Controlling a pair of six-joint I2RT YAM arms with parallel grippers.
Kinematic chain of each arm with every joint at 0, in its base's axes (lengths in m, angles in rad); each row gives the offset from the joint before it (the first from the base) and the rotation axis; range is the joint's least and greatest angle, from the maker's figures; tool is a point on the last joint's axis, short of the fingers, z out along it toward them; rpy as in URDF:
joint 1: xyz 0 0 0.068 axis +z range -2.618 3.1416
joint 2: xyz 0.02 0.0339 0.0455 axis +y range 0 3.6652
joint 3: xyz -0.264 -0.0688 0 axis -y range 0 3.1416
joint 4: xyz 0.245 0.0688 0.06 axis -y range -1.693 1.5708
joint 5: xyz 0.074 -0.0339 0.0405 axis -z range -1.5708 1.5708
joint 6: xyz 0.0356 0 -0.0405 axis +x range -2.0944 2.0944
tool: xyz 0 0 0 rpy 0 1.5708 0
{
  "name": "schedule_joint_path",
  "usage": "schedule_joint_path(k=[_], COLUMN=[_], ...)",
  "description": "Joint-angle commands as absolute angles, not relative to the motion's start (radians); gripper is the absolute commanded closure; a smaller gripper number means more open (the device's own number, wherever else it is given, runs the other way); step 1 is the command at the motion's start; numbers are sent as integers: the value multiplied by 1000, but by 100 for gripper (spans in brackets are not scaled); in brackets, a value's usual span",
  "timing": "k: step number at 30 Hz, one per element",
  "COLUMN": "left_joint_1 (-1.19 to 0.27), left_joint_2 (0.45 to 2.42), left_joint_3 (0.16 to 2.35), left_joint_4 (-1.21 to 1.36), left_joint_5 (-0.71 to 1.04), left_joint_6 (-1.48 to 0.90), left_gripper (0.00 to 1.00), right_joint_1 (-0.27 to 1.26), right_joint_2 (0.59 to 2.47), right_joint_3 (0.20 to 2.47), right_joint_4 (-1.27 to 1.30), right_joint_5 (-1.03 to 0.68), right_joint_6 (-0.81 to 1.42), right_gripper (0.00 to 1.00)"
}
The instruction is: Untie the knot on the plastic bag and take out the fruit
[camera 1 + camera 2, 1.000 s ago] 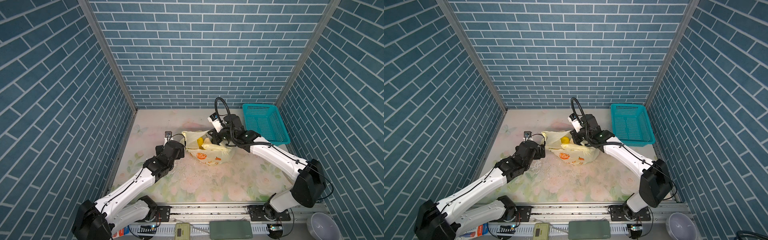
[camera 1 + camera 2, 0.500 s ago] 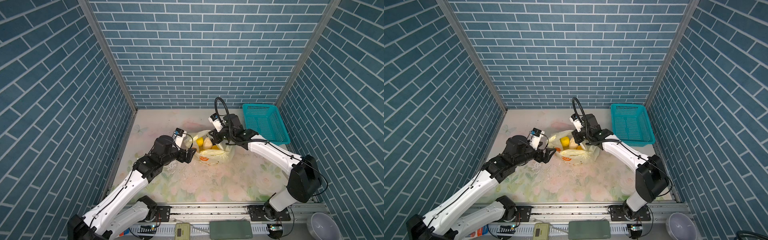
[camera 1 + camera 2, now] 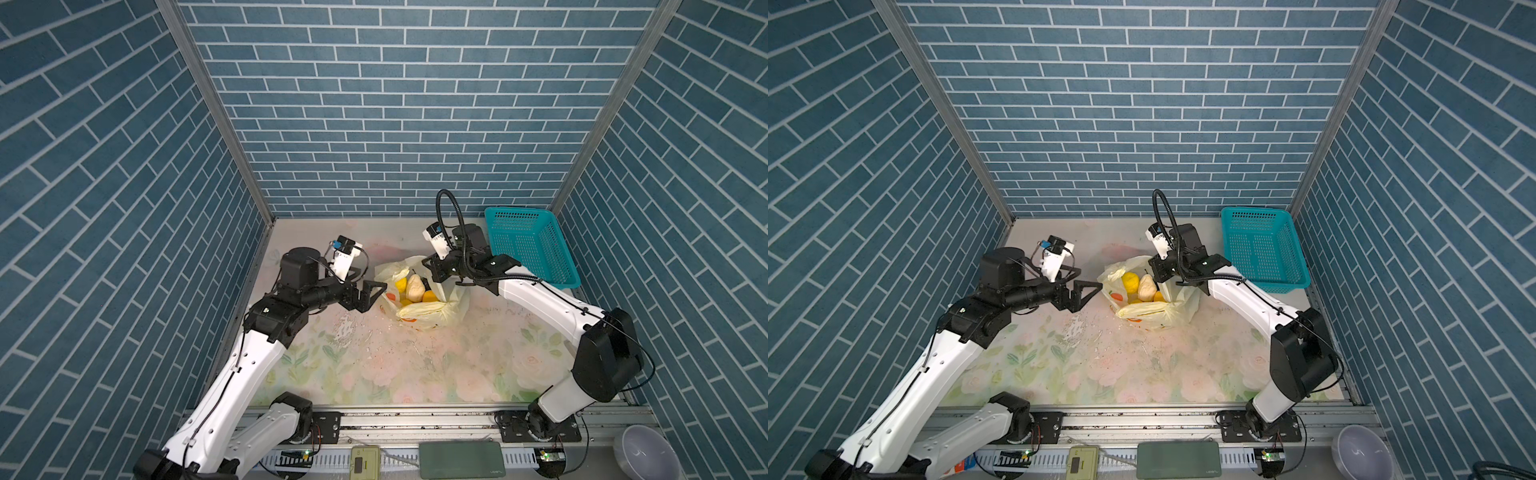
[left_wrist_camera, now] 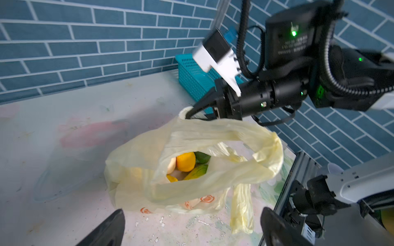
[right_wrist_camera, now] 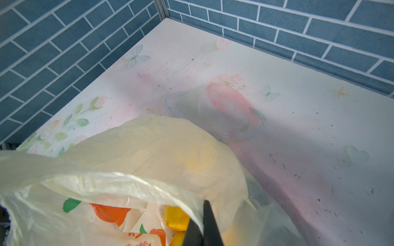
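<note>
**A:** Start at the left end effector (image 3: 370,296). What has changed?

**B:** Its jaws stand wide and empty. A second ago it was low against the 9 o'clock edge of the thin, translucent pale yellow plastic bag (image 3: 451,309). Now it has lifted and backed off, and hangs just beside that edge without touching the plastic.

**A:** And the right end effector (image 4: 188,114)?

**B:** It is still pinched shut on the bag's rim at about 1 o'clock, holding it up.

**A:** So what about the knot?

**B:** I can find no knot. A crinkled handle strap (image 4: 241,204) dangles loose and the mouth gapes. I'd judge the untying done and the picking next.

**A:** Where is the fruit?

**B:** All that shows is inside the bag: a round yellow lemon (image 3: 401,284), a cream-white pear-shaped piece (image 3: 415,286), a green one (image 4: 202,157) and more yellow-orange pieces. The bag sits on the floral tabletop (image 3: 415,365), slightly toward 12 o'clock from centre. The teal perforated plastic basket (image 3: 528,249) is at its 2 o'clock.

**A:** Any writing?

**B:** There are red-orange printed marks on the bag and white lettering on the right arm's black housing. Both are too blurred to read.
</note>
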State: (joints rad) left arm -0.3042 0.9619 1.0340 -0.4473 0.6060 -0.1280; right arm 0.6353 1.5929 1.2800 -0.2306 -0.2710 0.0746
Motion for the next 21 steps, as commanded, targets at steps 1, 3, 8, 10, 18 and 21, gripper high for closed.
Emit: schedule_joint_path(k=[1, 3, 8, 10, 18, 21], left_joint_1=[-227, -207, -208, -222, -340, -364], left_joint_2=[976, 1013, 1167, 1228, 1424, 1443], left_joint_3=[1057, 1056, 1057, 1066, 1197, 1204], left_joint_4=[-357, -281, 1, 91, -37, -141], left_joint_5=[705, 716, 745, 765, 796, 784], left_joint_6=[-181, -221, -396, -447, -336, -260], left_gripper=[0, 0, 0, 0, 0, 0], right_joint_1=[635, 634, 640, 641, 641, 641], right_joint_2=[1588, 1589, 1591, 1592, 1593, 1591], right_joint_3=[1312, 1316, 1325, 1330, 1345, 1354], right_joint_4=[-221, -221, -222, -226, -234, -233], right_joint_5=[-308, -323, -339, -336, -326, -320], right_joint_6=[77, 77, 77, 77, 77, 81], right_gripper=[100, 100, 100, 100, 100, 100])
